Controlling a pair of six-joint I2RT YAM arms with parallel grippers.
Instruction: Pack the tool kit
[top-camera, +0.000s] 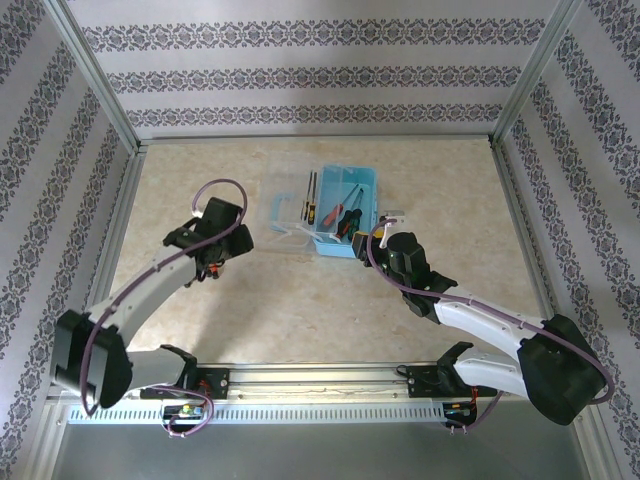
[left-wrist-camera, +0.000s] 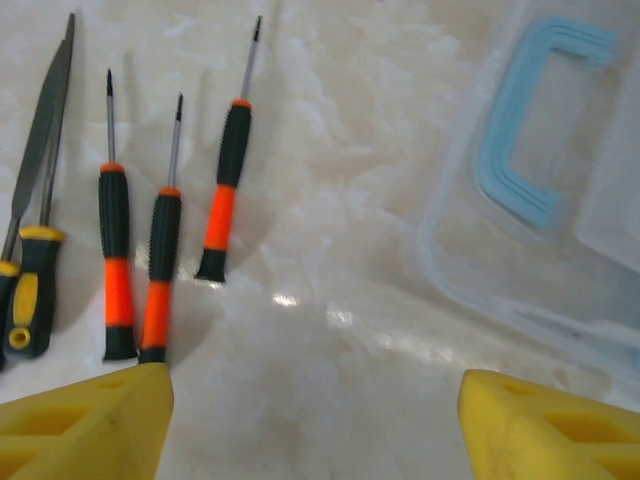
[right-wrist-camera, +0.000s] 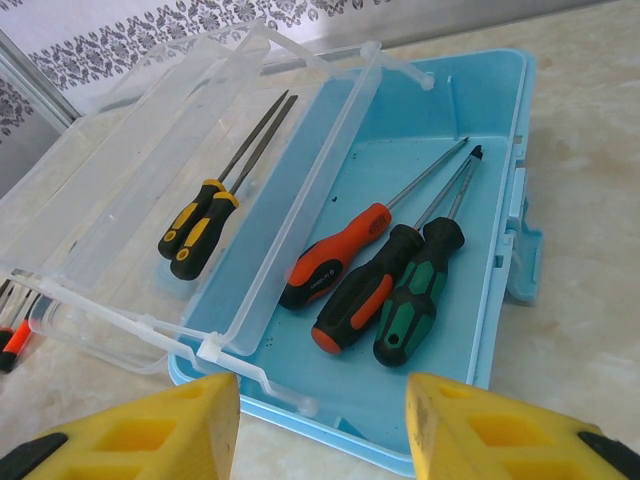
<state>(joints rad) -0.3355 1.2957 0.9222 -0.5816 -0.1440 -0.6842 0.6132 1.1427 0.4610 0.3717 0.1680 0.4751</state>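
The light-blue plastic tool box (right-wrist-camera: 500, 90) stands open on the beige marbled tabletop (top-camera: 300, 310). Its clear plastic lid (right-wrist-camera: 120, 160) is folded out flat to the box's left.

Three large screwdrivers (right-wrist-camera: 365, 295) lie side by side on the floor of the box: one orange-handled, one black and orange, one green and black. Their tips point to the box's far wall.

Two thin files with yellow-and-black handles (right-wrist-camera: 200, 225) lie within the outline of the lid, just left of the box (whether on the plastic or under it I cannot tell).

The right gripper (right-wrist-camera: 320, 430) hovers at the box's near edge. Its yellow fingers are spread and nothing is between them.

The left gripper (left-wrist-camera: 310, 425) is well to the left of the box, past the lid. Its yellow fingers are also wide apart and empty above bare table.

Just ahead of it, three slim precision screwdrivers with orange-and-black handles (left-wrist-camera: 160, 270) lie parallel on the tabletop, outside the box. The handle end of the middle one is next to the gripper's left finger in the wrist view. Two more yellow-handled grey files lie beside them, on the side away from the box.
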